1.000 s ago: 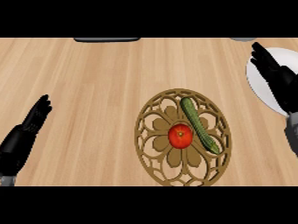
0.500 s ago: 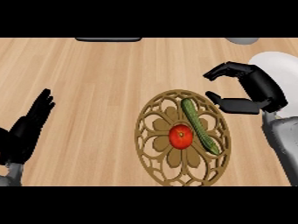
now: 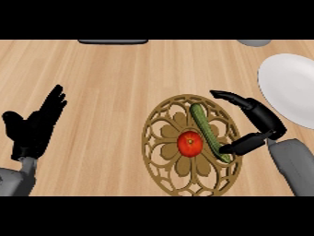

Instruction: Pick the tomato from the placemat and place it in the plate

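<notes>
Even, bright, diffuse light across the wooden bench (image 3: 119, 83), no visible source. Shadows barely there, no glare. White plate (image 3: 302, 87) nearly blown out, flat. Slightly soft overall, no edge distortion.

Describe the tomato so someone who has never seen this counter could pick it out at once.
On the wooden counter, find the round brown openwork placemat near the middle, left of the white plate. The tomato sits at the placemat's centre. It is the small round red thing, unlike the long green cucumber lying close beside it on its right.
</notes>
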{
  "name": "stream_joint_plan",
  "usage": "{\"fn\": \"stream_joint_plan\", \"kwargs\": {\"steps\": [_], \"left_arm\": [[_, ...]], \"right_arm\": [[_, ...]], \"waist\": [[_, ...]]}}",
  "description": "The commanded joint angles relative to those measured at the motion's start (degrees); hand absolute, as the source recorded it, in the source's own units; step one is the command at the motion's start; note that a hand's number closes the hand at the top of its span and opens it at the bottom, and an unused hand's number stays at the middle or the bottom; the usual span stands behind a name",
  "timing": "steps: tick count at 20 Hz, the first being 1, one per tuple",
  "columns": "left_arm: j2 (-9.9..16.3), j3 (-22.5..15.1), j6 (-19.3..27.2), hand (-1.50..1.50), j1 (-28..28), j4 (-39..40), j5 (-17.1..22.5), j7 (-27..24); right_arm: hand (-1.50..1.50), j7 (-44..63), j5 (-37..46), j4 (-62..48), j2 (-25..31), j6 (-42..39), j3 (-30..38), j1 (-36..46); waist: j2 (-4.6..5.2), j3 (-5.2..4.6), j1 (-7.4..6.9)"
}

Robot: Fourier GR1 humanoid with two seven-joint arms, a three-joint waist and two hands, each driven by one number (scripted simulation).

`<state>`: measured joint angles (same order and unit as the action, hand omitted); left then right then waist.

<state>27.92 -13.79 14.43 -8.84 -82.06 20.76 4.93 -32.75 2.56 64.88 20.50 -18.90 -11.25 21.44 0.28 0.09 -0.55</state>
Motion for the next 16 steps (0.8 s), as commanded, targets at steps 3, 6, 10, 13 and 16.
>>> {"fn": "stream_joint_plan", "kwargs": {"steps": [3, 6, 10, 13, 16], "left_arm": [[-1.8, 1.8, -1.1, 0.0, 0.9, 2.9, -2.1, -2.2], [-3.6, 1.4, 0.7, 0.0, -3.4, 2.7, -4.1, 2.9], [-3.8, 4.3, -2.4, 0.0, -3.2, 5.6, -4.1, 0.3], [-4.1, 2.6, 0.0, 0.0, -1.1, -0.8, -5.0, 4.4], [-5.1, 5.0, -3.8, 0.0, -3.6, 6.6, -4.8, 0.4]], "right_arm": [[-1.5, 0.4, 6.6, 0.4, 3.7, -2.2, -1.5, 2.3], [-1.5, 5.4, 9.0, 6.7, 2.2, -1.4, -3.1, 0.4], [-1.5, 10.3, 11.5, 12.2, 2.6, -3.6, -4.4, -1.5], [-1.5, 17.2, 11.5, 12.3, 4.2, -9.0, -4.9, 3.8], [-1.5, 17.6, 16.6, 13.0, 2.1, -7.6, -7.8, 2.1]], "waist": [[-0.28, -0.11, 0.43], [-0.36, -0.1, 0.75], [-0.35, -0.12, 0.86], [-0.45, -0.1, 0.35], [-0.26, -0.11, 0.63]]}}
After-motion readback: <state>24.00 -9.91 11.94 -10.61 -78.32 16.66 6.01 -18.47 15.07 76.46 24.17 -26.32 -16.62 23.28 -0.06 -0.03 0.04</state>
